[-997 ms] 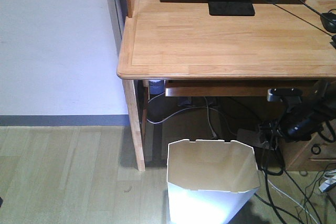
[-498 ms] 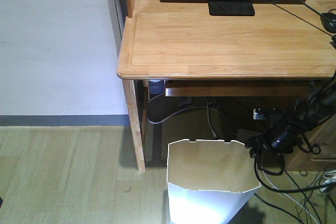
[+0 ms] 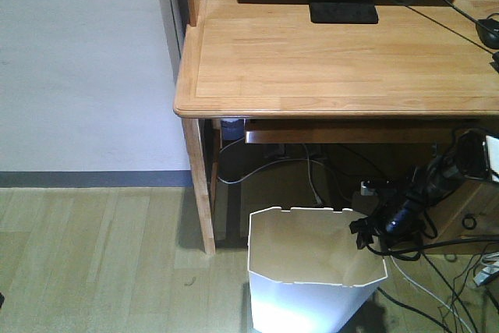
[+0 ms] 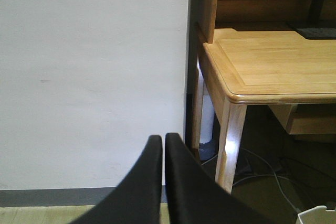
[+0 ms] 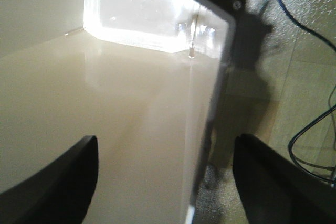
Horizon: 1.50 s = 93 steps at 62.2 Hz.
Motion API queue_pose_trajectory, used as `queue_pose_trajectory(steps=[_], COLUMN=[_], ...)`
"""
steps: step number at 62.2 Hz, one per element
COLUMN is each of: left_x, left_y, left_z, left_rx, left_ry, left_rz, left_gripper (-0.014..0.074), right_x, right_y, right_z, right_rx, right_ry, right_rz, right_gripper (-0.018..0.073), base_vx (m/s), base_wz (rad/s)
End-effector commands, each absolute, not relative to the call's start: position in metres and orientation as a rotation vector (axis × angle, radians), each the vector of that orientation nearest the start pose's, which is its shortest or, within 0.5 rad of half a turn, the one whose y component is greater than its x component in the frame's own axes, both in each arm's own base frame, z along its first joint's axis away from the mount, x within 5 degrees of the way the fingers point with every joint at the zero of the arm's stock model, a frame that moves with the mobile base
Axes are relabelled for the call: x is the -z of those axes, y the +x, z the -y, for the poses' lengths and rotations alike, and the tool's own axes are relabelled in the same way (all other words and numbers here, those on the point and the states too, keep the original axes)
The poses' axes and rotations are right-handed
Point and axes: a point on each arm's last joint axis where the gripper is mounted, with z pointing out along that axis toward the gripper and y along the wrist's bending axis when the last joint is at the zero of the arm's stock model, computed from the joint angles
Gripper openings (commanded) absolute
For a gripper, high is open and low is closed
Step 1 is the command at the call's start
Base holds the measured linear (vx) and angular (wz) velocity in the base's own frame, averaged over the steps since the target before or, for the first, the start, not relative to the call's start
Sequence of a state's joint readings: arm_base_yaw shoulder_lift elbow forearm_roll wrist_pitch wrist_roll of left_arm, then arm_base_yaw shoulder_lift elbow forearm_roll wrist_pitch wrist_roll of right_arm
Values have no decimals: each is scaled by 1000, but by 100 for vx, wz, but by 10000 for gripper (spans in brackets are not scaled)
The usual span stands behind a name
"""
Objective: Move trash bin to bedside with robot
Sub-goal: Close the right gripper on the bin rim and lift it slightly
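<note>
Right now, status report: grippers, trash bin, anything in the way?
Left gripper shut, empty, facing wall. Right gripper open, straddling trash bin rim. Bin upright on floor by desk; bed not in view. Cables on floor right of bin.

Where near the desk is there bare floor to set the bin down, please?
The floor left of the desk leg, bordered by the baseboard and the bin, is bare. Right of the bin and under the desk it is crowded with cables and the right gripper.
</note>
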<state>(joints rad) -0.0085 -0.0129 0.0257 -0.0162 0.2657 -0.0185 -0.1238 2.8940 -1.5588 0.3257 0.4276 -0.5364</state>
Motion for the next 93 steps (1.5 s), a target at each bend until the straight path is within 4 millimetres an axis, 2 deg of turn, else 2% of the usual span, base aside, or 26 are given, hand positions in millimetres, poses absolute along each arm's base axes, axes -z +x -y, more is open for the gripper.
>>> queue_pose_trajectory(steps=[1, 12, 20, 31, 41, 49, 59, 70, 85, 93], left_x=[-182, -182, -182, -182, -182, -182, -182, -182, -182, -182], left_y=[56, 56, 56, 56, 56, 56, 56, 56, 56, 56], left_z=[1, 1, 1, 1, 1, 1, 1, 1, 1, 1], left_rx=[45, 45, 45, 45, 45, 45, 45, 45, 45, 45], left_ry=[-20, -20, -20, -20, -20, -20, -20, -20, -20, -20], left_rz=[-1698, -1698, -1698, -1698, -1698, -1698, -1698, -1698, -1698, -1698], left_gripper=[-6, -6, -6, -6, -6, -6, -6, -6, -6, -6], right_x=[153, 169, 180, 194, 192, 185, 168, 139, 89, 62], right_y=[394, 401, 403, 403, 406, 410, 420, 425, 417, 404], right_z=[37, 37, 36, 34, 33, 30, 26, 27, 32, 39], right_rx=[-243, -272, -301, -356, -390, -432, -518, -487, -584, -614], right_ry=[-182, -191, -170, -158, -142, -128, -169, -167, -165, -174], right_rz=[-3150, -3162, -3177, -3215, -3222, -3200, -3141, -3054, -2954, -2924], right_gripper=[526, 517, 453, 284, -18, -11, -7, -6, -5, -5], base_vx=[0, 0, 0, 0, 0, 0, 0, 0, 0, 0], base_wz=[0, 0, 0, 0, 0, 0, 0, 0, 0, 0])
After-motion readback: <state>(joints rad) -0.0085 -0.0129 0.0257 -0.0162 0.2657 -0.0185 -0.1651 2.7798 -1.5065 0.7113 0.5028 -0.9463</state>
